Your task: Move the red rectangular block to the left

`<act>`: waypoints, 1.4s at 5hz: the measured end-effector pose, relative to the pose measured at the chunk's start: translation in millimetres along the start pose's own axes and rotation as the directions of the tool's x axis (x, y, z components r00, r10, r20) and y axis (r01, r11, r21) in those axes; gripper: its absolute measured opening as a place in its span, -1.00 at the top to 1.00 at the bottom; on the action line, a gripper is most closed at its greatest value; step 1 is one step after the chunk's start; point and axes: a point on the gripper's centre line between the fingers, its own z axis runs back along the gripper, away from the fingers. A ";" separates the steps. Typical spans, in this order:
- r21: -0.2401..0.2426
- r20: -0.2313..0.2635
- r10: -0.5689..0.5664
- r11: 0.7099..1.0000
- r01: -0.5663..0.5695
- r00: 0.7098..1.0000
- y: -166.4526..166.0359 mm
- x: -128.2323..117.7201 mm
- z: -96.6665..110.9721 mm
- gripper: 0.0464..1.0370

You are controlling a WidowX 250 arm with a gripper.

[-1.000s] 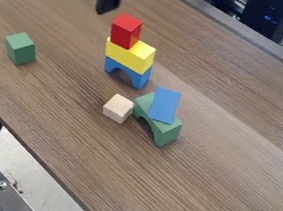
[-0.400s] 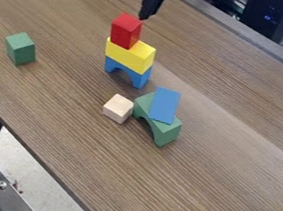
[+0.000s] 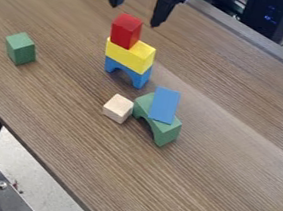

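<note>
Wood-grain table (image 3: 218, 190), dark equipment (image 3: 270, 16) beyond its far edge. Landmark for all places below: the yellow block (image 3: 128, 56).

Layout. Under the yellow block, a blue arch (image 3: 137, 79), its opening facing down. On top of the yellow block, near its left end as I see it, the red block (image 3: 125, 31), upright; it is the top of the stack. Well apart to the left of the yellow block, a green cube (image 3: 21, 49). Nearer me than the yellow block, a pale cube (image 3: 118, 109) and, to its right, a green arch (image 3: 167, 132) with a blue slab (image 3: 165, 105) lying on it.

Risks, my judgement. Red block sits off-centre on a narrow stack. If one finger comes down on its top instead of passing beside it, the block could tip or drop off. If the fingers go too deep, they may catch the yellow block and shift the pile, arch included. A sideways pull before the red block is lifted clear could drag the yellow one along. Set down too far left, it could knock the green cube.

Tool. Gripper (image 3: 135, 15) is above and behind the yellow block, fingers spread wide, nothing between them. I see no contact with the red block. Lining up over it, then a straight descent, seems the step in hand; the leftward move is not yet done.
</note>
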 end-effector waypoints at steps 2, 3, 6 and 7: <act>-0.114 -0.063 -0.074 0.991 0.067 0.995 28.8 -6.1 -8.0 -0.93; -0.106 -0.106 -0.083 0.992 0.071 0.991 35.5 -4.3 -16.4 -0.93; -0.115 -0.095 -0.068 0.992 0.057 0.993 29.1 -1.5 -17.4 -0.93; -0.149 -0.069 -0.053 0.988 0.043 0.996 23.5 -1.6 -10.4 -0.93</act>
